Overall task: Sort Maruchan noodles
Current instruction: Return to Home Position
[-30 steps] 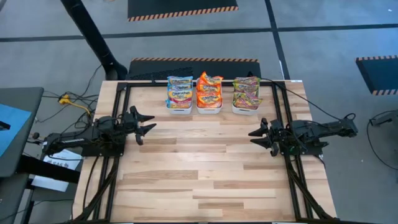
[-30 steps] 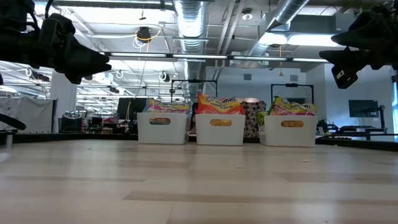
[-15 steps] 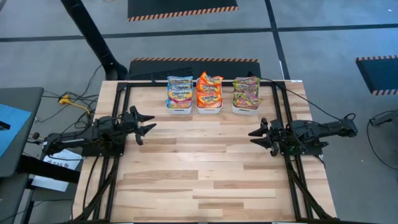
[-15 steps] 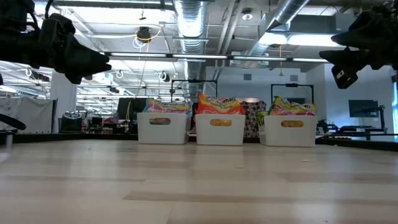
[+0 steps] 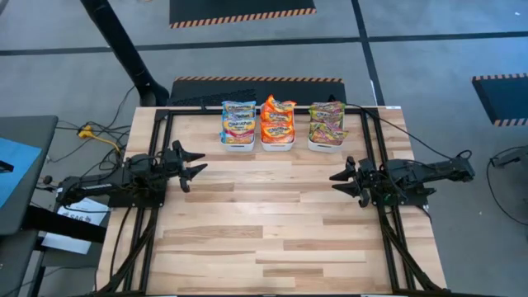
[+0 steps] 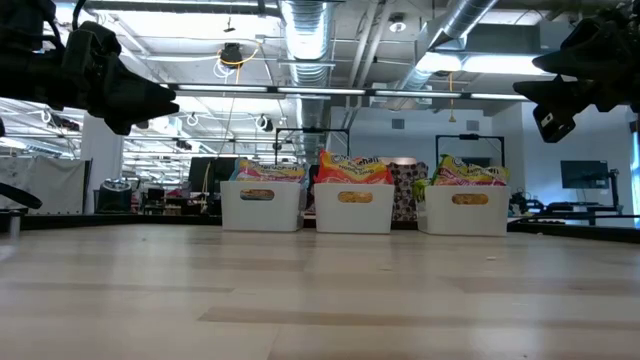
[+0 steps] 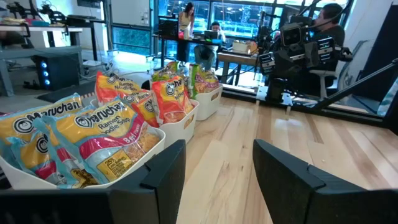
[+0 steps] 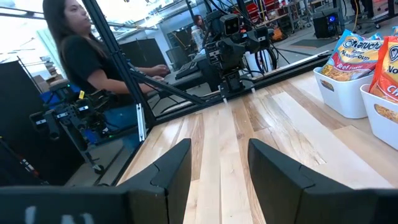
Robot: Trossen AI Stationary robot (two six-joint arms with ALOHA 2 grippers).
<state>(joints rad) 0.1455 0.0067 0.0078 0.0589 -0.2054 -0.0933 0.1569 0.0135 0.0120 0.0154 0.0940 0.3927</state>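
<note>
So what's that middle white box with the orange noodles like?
The middle box is white, plastic-looking, with an oval handle slot in its front wall. It stands upright at the far edge of the wooden table, between the left box and the right box, a gap on each side. Orange noodle packets fill it, poking above its rim.

Parted fingers [image 8: 165,174] over table [image 8: 292,118]; noodle packets [image 8: 351,56] in bins [image 8: 342,96]; person [image 8: 87,62] beyond.
</note>
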